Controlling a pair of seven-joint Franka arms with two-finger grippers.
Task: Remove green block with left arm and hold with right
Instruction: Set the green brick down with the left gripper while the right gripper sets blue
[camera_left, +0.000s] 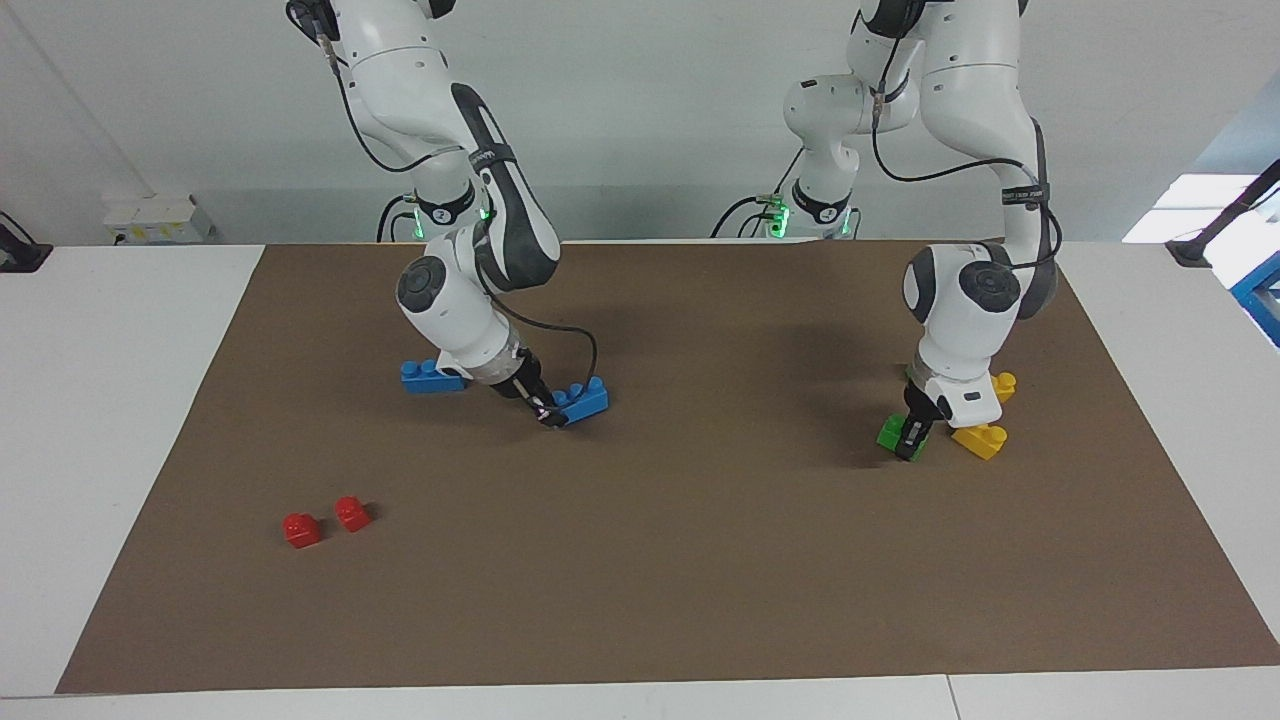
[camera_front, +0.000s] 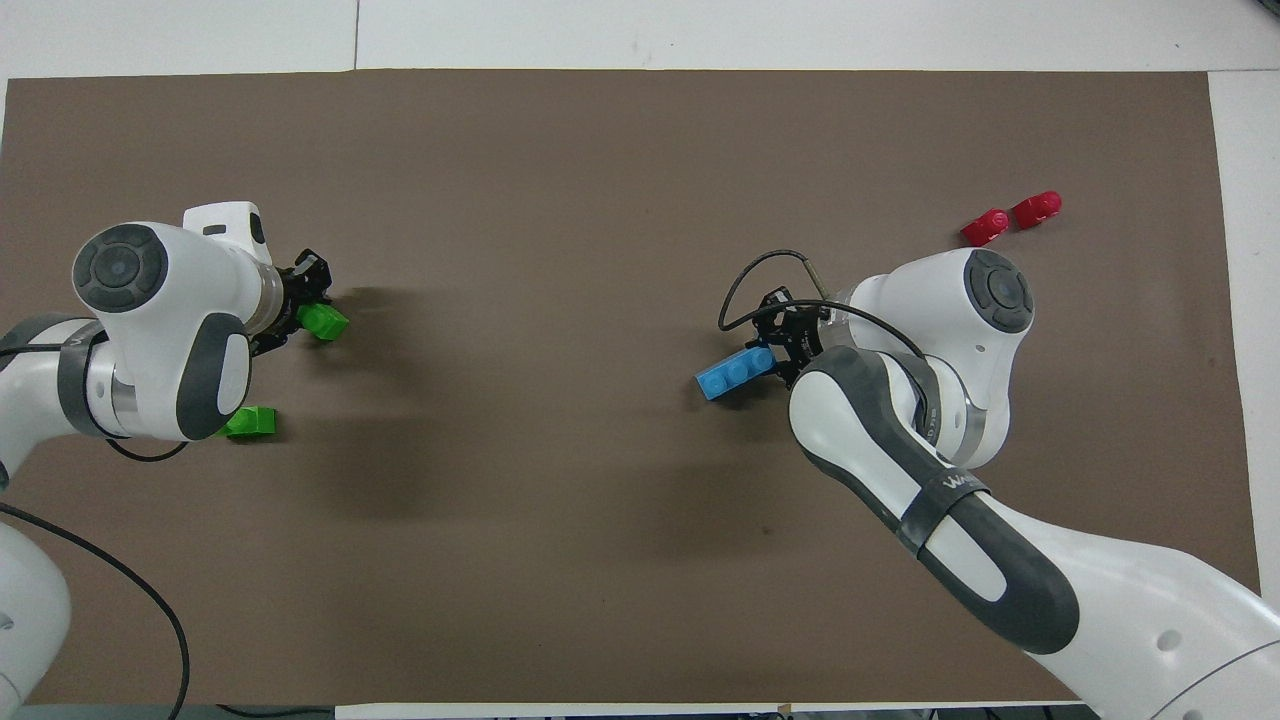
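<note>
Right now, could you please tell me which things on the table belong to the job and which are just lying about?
In the job:
- green block, in the left gripper
- blue block, in the right gripper

Lying about:
- second green block
- second blue block
- two yellow blocks
- two red blocks

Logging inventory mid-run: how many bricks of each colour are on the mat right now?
Green bricks: 2
Blue bricks: 2
Yellow bricks: 2
Red bricks: 2
Total: 8
</note>
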